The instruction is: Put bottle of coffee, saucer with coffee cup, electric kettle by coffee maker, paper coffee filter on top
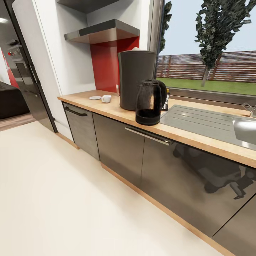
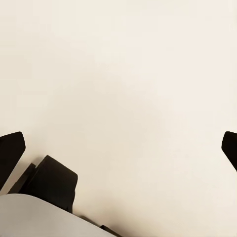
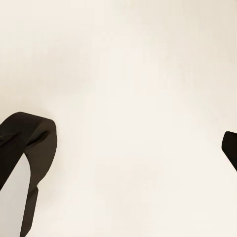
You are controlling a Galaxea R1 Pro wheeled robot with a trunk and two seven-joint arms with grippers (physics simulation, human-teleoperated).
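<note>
On the kitchen countertop (image 1: 117, 113) stands the tall dark grey coffee maker (image 1: 136, 79). A pale scrap, possibly the paper coffee filter (image 1: 135, 48), peeks over its top rim. The electric kettle (image 1: 149, 103) stands right in front of it, towards the sink. A small dark item with a touch of yellow, perhaps the bottle of coffee (image 1: 166, 95), is mostly hidden behind the kettle. The white saucer (image 1: 95, 97) lies left of the coffee maker, with the coffee cup (image 1: 106, 99) on the worktop beside it. My left gripper (image 2: 118, 148) and right gripper (image 3: 123, 148) hang open over bare floor. The kitchen shelf is in view.
A steel sink with drainboard (image 1: 209, 122) fills the countertop's right part. Glossy dark cabinets (image 1: 121, 145) run below, and a grey shelf (image 1: 103, 32) hangs over a red splashback. A tall dark fridge (image 1: 28, 85) stands at the left. Cream floor (image 1: 71, 199) stretches before the cabinets.
</note>
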